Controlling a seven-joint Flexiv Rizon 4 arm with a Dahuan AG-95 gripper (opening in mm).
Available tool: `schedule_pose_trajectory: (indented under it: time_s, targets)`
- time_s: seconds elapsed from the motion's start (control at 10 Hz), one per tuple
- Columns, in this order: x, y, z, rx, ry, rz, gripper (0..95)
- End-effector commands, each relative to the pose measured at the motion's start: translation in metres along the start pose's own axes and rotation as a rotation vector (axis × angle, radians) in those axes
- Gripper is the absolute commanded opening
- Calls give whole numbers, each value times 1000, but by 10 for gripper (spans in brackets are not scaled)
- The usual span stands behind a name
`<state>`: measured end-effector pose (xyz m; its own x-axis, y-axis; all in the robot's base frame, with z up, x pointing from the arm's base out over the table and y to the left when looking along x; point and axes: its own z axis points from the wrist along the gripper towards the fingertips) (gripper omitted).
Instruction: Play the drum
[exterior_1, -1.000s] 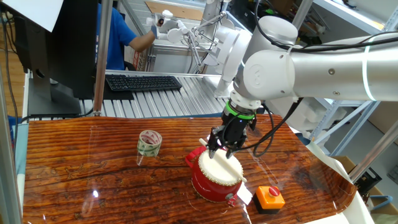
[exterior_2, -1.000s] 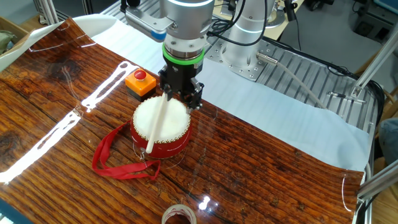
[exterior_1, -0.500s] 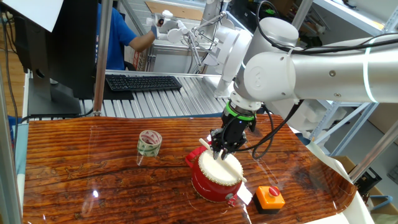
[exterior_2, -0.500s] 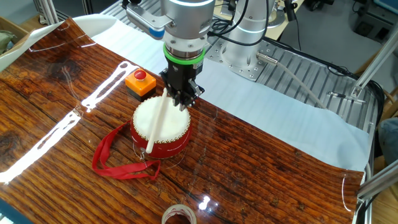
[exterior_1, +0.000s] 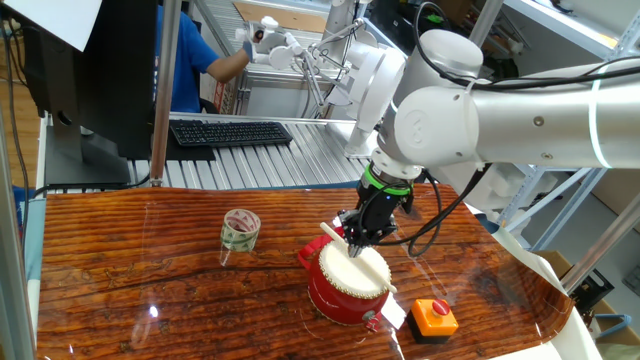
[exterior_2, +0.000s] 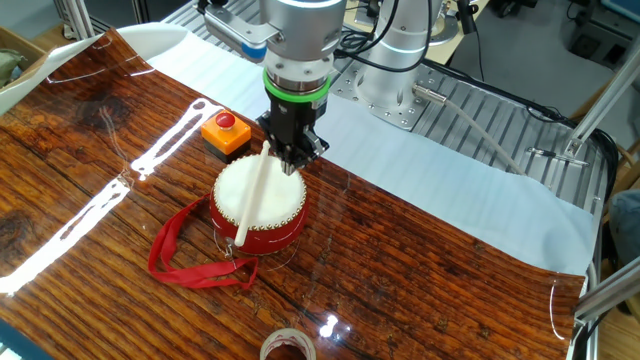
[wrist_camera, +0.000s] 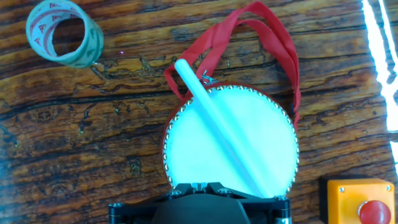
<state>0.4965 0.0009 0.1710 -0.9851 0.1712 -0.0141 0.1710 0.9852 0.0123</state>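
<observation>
A: We note the drum (exterior_1: 347, 283) squat on the tabletop (exterior_2: 420, 270), skin up, red strap (exterior_2: 185, 255) trailing off its side. A pale stick (exterior_2: 254, 195) lies slantwise across the skin, one end overhanging the rim.

B: And the tool (exterior_2: 287, 160)?

A: It points straight down at the drum's edge, jaws brought together with nothing between them. In the hand view the stick runs in under the tool body, but we log it as lying loose on the drum, though its near end is hidden there.

B: Handling?

A: We judge the stick light and stiff, smooth, so it could swivel in a narrow pinch; a hold near one end would leave a long lever for striking. The drum looks light enough to skid or rock if struck off-centre. The skin is taut and probably forgiving of taps, less so of a hard jab.

B: Room to move?

A: We see the orange button box (exterior_1: 434, 317) just beside the drum on one side and the tape roll (exterior_1: 240, 231) well apart on the other. The strap loops lie flat and clear of the skin. The tabletop edge is near the button box in one fixed view. Above the drum the space is open, so we expect lifting and tapping to be free.
</observation>
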Motion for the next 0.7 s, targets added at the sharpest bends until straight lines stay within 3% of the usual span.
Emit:
schedule_pose_trajectory:
  time_s: [0.1,0.4,0.7]
  targets:
    - [0,0,0,0,0,0,0]
    - [-2,0,-1,3,-14,-28,0]
    - [-25,0,-12,9,-14,-109,0]
